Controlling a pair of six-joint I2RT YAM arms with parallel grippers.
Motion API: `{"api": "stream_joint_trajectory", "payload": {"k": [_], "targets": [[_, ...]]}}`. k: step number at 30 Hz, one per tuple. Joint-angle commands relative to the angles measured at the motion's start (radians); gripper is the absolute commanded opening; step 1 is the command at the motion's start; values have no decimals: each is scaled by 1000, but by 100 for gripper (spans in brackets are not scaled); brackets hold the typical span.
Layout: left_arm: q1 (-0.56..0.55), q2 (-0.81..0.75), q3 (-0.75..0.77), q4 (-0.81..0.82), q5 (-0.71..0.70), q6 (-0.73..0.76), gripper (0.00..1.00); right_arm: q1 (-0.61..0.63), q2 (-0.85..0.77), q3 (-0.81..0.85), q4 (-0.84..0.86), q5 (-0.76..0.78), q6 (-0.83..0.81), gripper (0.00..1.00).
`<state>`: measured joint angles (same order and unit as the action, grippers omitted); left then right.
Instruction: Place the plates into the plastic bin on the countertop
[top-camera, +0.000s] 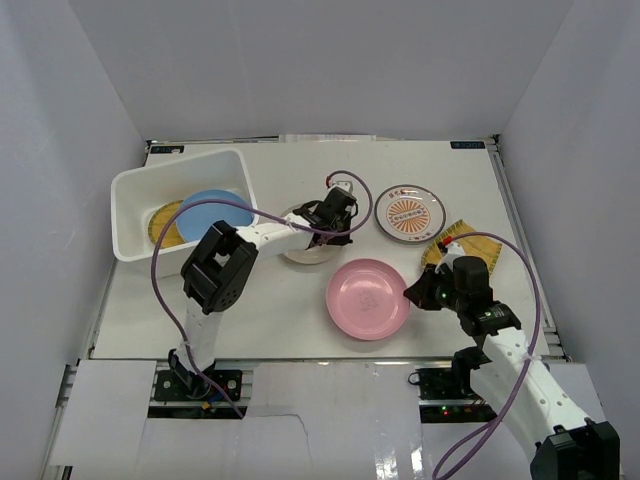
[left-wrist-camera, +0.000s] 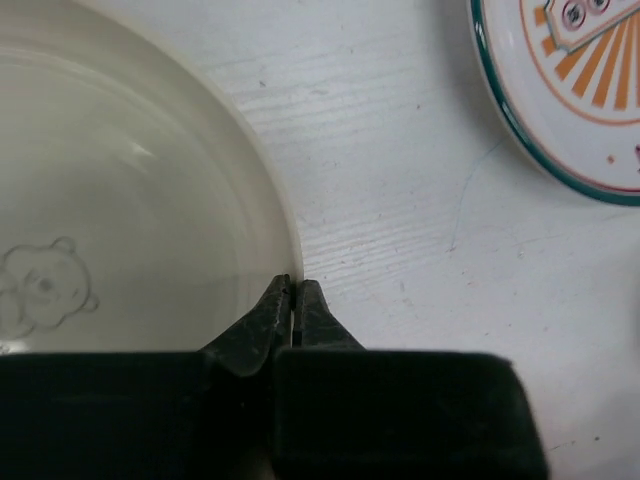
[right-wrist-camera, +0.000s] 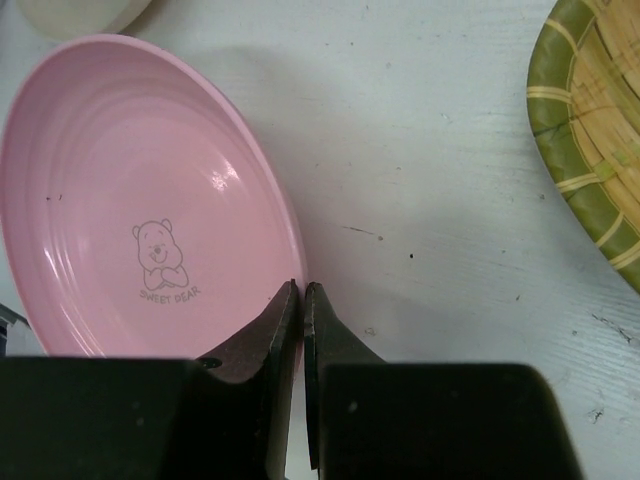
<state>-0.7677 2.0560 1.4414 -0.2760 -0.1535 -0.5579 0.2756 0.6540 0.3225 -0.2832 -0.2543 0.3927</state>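
Observation:
The white plastic bin (top-camera: 135, 195) stands at the left of the countertop (top-camera: 300, 310). A blue plate (top-camera: 213, 212) and a yellow woven plate (top-camera: 160, 225) lie in it. My left gripper (top-camera: 325, 218) is shut on the right rim of the cream plate (top-camera: 303, 252); in the left wrist view the fingertips (left-wrist-camera: 293, 290) pinch that rim (left-wrist-camera: 120, 200). My right gripper (top-camera: 415, 293) is shut on the right rim of the pink plate (top-camera: 367, 298); in the right wrist view the gripper (right-wrist-camera: 301, 295) pinches the pink plate (right-wrist-camera: 130, 200).
A white plate with an orange pattern and green rim (top-camera: 410, 213) lies at the back right and shows in the left wrist view (left-wrist-camera: 570, 90). A second yellow woven plate (top-camera: 455, 238) lies partly under my right arm and shows in the right wrist view (right-wrist-camera: 590, 130).

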Motion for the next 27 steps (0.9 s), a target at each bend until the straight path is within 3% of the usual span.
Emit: {"api": "stream_joint_trajectory", "payload": {"k": [1, 9, 13, 14, 20, 25, 27], "targets": [[2, -69, 5, -37, -26, 16, 0, 7, -33, 23, 44, -43, 8, 8], [-8, -379, 137, -109, 17, 70, 0, 42, -24, 53, 55, -128, -2, 8], [-4, -477, 281, -268, -105, 163, 0, 89, -14, 49, 70, -106, 0, 8], [2, -487, 313, -337, -192, 196, 0, 117, -5, 50, 84, -88, 11, 8], [185, -643, 255, -428, -291, 211, 0, 285, 61, 72, 160, -1, 55, 8], [281, -695, 194, -460, -454, 262, 0, 392, 148, 108, 225, 69, 74, 8], [361, -686, 137, -459, -434, 262, 0, 425, 179, 130, 248, 75, 77, 8]]}}
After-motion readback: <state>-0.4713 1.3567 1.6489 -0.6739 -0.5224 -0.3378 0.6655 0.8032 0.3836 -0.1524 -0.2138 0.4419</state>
